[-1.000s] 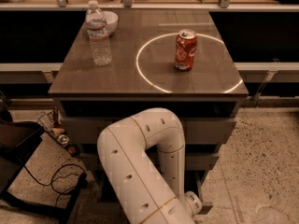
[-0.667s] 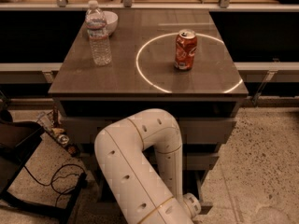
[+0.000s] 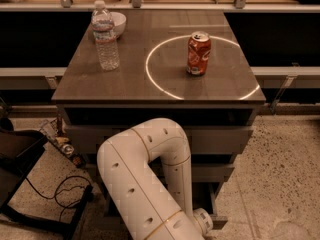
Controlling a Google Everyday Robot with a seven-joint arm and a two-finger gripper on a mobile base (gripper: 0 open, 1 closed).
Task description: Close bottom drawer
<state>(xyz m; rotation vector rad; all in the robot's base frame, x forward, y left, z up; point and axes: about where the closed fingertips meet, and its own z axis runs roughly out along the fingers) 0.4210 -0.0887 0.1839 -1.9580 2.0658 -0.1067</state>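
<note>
arm (image 3: 142, 184) folded before cabinet (image 3: 220, 139) | gripper (image 3: 204, 221) at cabinet foot, grip state: cannot tell | bottom drawer (image 3: 216, 206) juts from cabinet

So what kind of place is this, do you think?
Probably a robot test lab: a drawer cabinet with a white circle reflected on top, loose cable on speckled floor. The gripper is hidden behind the arm, low by the cabinet.
</note>
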